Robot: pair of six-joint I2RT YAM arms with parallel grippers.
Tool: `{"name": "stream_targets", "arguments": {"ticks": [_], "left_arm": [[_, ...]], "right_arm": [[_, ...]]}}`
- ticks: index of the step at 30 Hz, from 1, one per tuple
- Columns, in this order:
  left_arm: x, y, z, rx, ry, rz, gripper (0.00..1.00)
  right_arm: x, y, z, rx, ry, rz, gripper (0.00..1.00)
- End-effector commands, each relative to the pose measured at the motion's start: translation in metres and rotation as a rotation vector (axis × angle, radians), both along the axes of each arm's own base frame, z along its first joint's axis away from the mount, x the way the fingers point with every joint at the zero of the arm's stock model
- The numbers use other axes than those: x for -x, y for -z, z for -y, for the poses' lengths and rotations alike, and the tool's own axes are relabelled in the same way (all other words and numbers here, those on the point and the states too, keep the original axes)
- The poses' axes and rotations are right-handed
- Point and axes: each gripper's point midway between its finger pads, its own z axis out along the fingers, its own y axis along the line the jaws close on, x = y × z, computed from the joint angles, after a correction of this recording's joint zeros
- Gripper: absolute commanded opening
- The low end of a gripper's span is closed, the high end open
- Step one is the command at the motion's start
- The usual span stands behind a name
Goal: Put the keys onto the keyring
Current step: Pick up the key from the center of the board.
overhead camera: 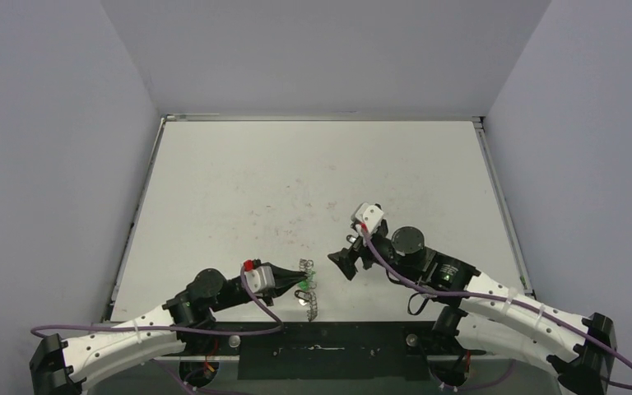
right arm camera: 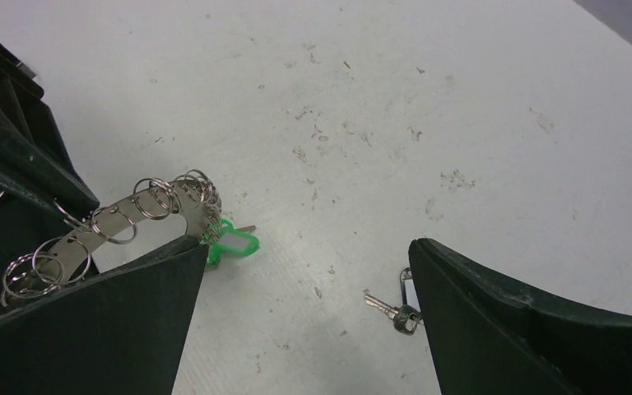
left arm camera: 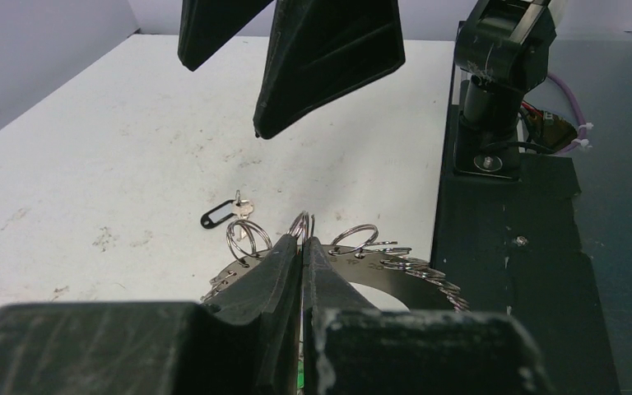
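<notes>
Table [overhead camera: 313,181] is plain white and pretty scuffed, with dark specks and smudges scattered over the middle. It's boxed in by bare pale grey-lilac walls [overhead camera: 58,164] on three sides. Along the near edge runs a black base plate [overhead camera: 321,350] where both arms are bolted. The left fingers [overhead camera: 301,282] are pinched tight on the keyring [overhead camera: 313,303], holding it well above the table near that edge, its rim crowded with little split rings. The green key [right arm camera: 232,244] sits right against the keyring; can't tell if it's hooked on. The black-headed key [left arm camera: 219,216] lies flat on the table a bit beyond. The right fingers [overhead camera: 341,263] are spread wide, gripping nothing, hovering just right of the keyring.
</notes>
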Motion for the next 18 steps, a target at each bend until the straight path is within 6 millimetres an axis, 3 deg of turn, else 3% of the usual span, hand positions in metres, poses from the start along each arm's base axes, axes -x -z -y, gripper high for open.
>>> {"name": "stream_targets", "arguments": {"ticks": [1, 9, 15, 18], "left_arm": [[0.001, -0.014, -0.001, 0.057, -0.009, -0.023, 0.0], [0.0, -0.009, -0.002, 0.011, -0.012, -0.027, 0.0], [0.0, -0.008, -0.002, 0.006, -0.012, -0.024, 0.0], [0.001, -0.008, -0.001, 0.007, -0.008, -0.023, 0.0]], "right_arm": [[-0.017, -0.013, 0.006, -0.129, 0.142, -0.111, 1.0], [-0.064, 0.047, 0.055, -0.107, 0.477, -0.401, 0.99], [-0.085, 0.085, 0.085, -0.109, 0.602, -0.589, 0.86], [-0.092, 0.095, 0.086, -0.147, 0.617, -0.668, 0.78]]}}
